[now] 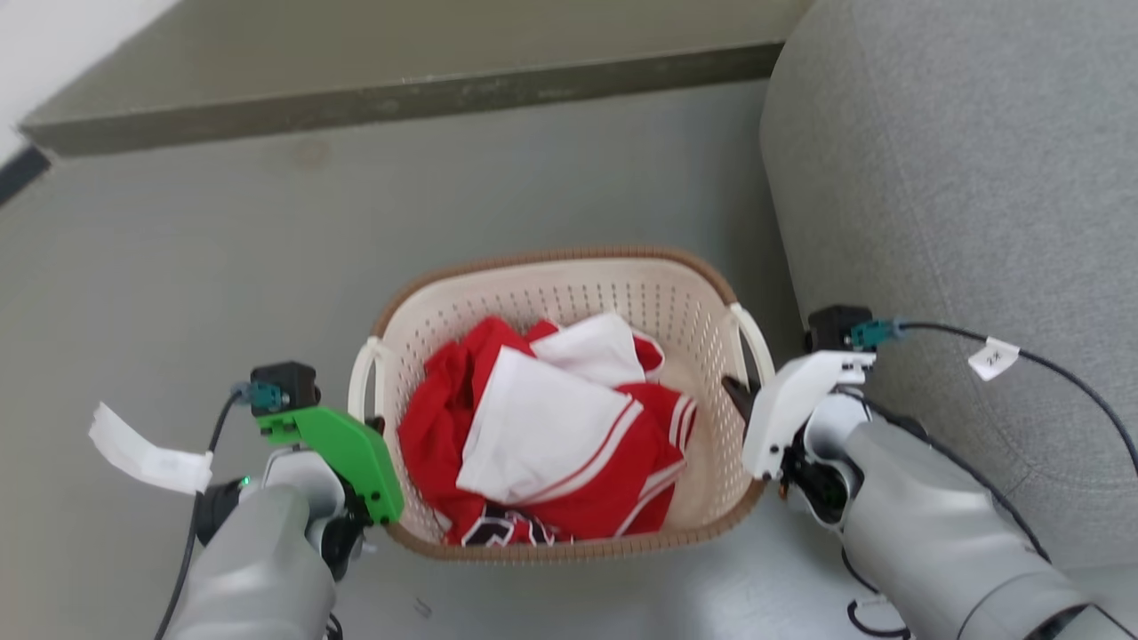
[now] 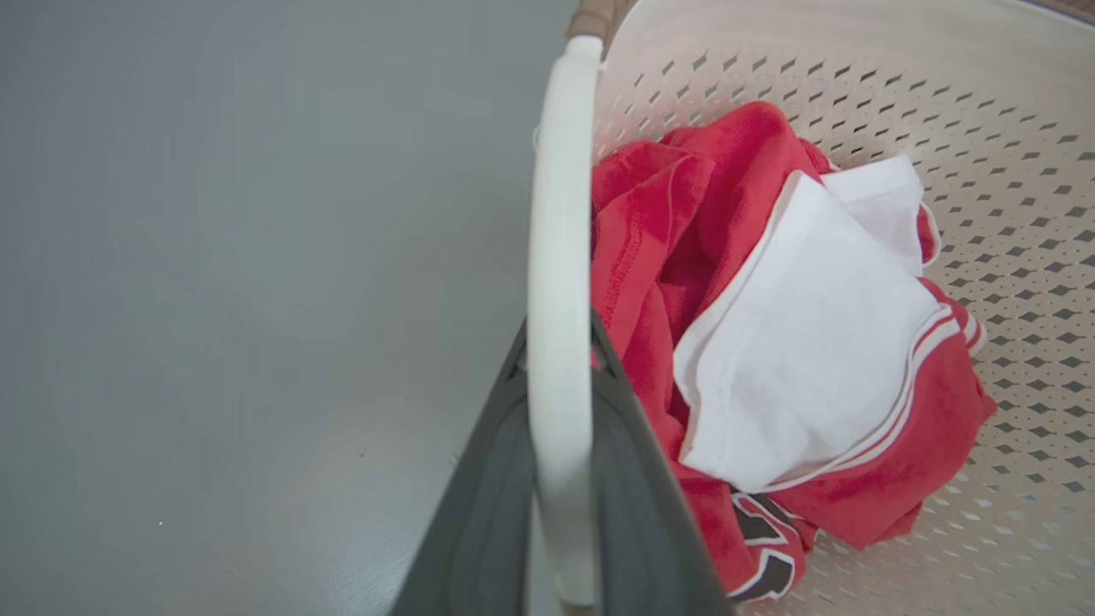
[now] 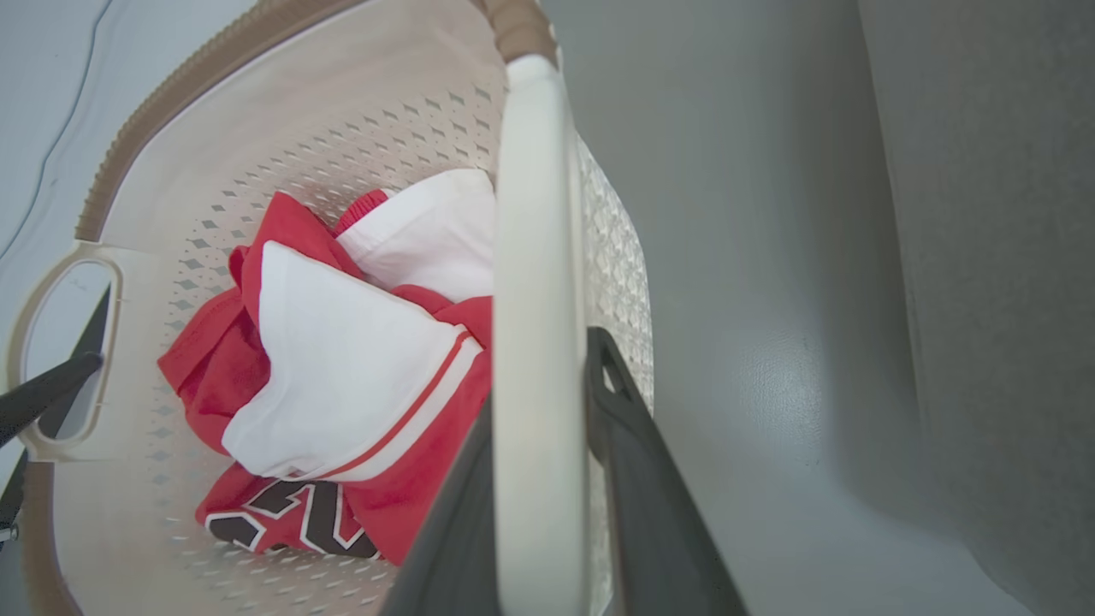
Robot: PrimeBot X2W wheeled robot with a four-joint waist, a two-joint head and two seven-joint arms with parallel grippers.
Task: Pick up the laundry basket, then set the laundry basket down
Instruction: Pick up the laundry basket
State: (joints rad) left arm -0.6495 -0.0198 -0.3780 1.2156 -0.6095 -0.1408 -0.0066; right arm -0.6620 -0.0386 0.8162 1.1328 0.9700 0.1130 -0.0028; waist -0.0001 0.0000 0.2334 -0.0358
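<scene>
The laundry basket (image 1: 578, 298) is cream-white and perforated with a brown woven-look rim, and it sits between my two arms. Red and white clothes (image 1: 542, 427) lie inside it. My left gripper (image 1: 373, 425) is shut on the basket's left loop handle (image 2: 560, 214), with a dark finger on each side of it in the left wrist view, where the gripper (image 2: 558, 329) rises from the bottom edge. My right gripper (image 1: 738, 391) is shut on the right loop handle (image 3: 535, 214); its gripper (image 3: 547, 342) clamps the white bar. I cannot tell whether the basket rests on the floor or hangs above it.
A grey upholstered sofa (image 1: 960, 178) stands close against the basket's right side. A dark low ledge (image 1: 400, 89) runs across the back. Grey floor (image 1: 178, 267) lies to the left and ahead. Cables with white tags (image 1: 147, 458) trail from both wrists.
</scene>
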